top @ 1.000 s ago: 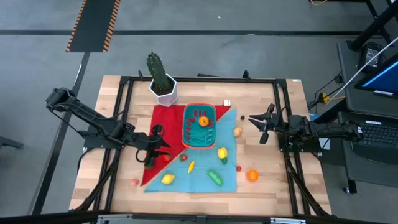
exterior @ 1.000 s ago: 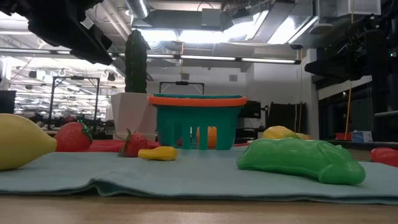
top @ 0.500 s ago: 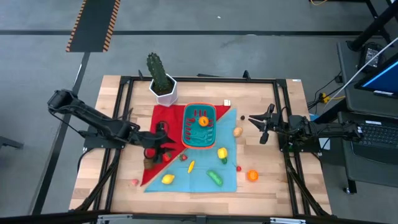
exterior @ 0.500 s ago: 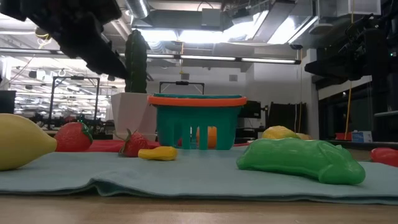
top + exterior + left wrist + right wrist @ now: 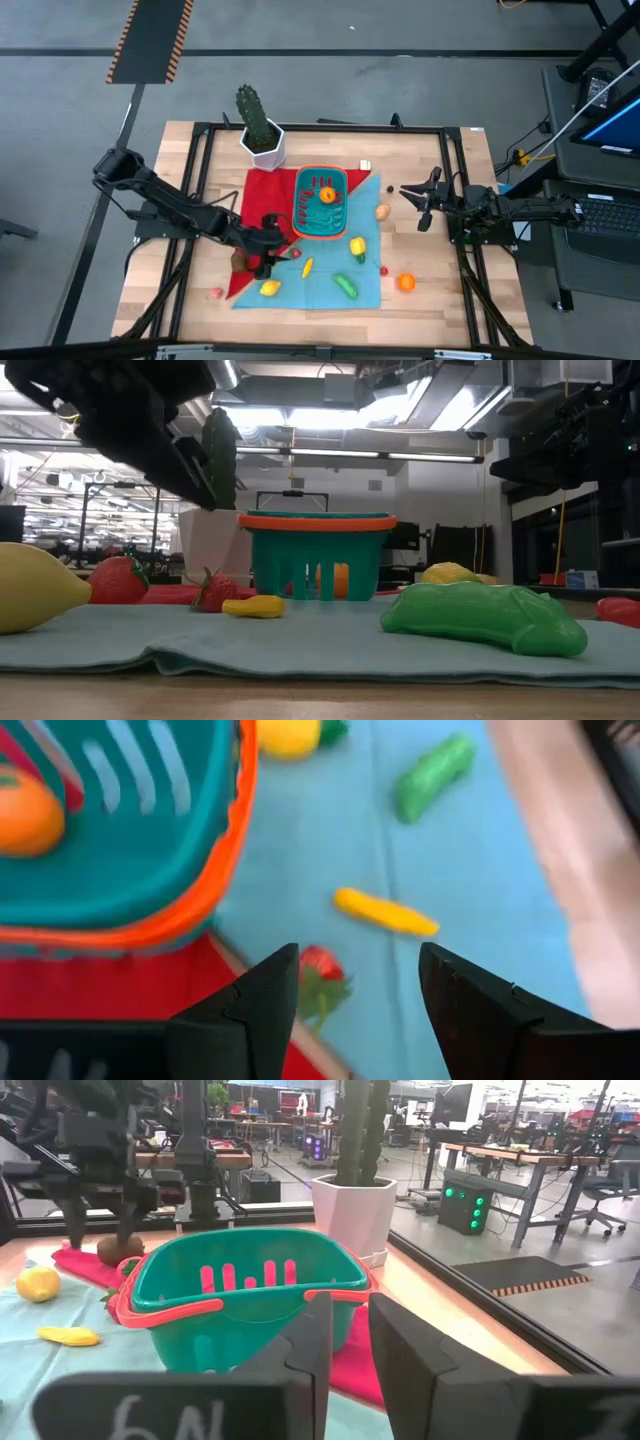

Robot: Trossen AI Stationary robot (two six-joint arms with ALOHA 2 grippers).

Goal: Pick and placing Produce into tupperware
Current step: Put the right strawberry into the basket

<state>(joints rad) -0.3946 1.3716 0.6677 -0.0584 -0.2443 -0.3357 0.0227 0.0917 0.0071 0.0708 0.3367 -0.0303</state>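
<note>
The teal tupperware [image 5: 320,202] with the orange-red rim stands mid-table on the cloth, and an orange [image 5: 327,195] lies inside it. My left gripper [image 5: 272,248] hangs open just left of and above a strawberry [image 5: 318,970], which lies on the cloth ahead of the gap between its fingers. A yellow piece [image 5: 385,912], a cucumber [image 5: 432,777] and a lemon [image 5: 269,288] lie close by. My right gripper [image 5: 418,205] waits at the table's right, level, with only a narrow gap between its fingers [image 5: 345,1350] and nothing in it.
A cactus in a white pot [image 5: 262,135] stands behind the tupperware. More produce lies loose: a yellow piece [image 5: 357,246], an orange [image 5: 405,282], a potato [image 5: 381,211], a kiwi [image 5: 238,262] and a strawberry [image 5: 216,293] on bare wood at the near left.
My left gripper has gone toward the table's right and near edges and has sunk, coming closer to the strawberry by the tupperware's near left corner. No produce has moved.
</note>
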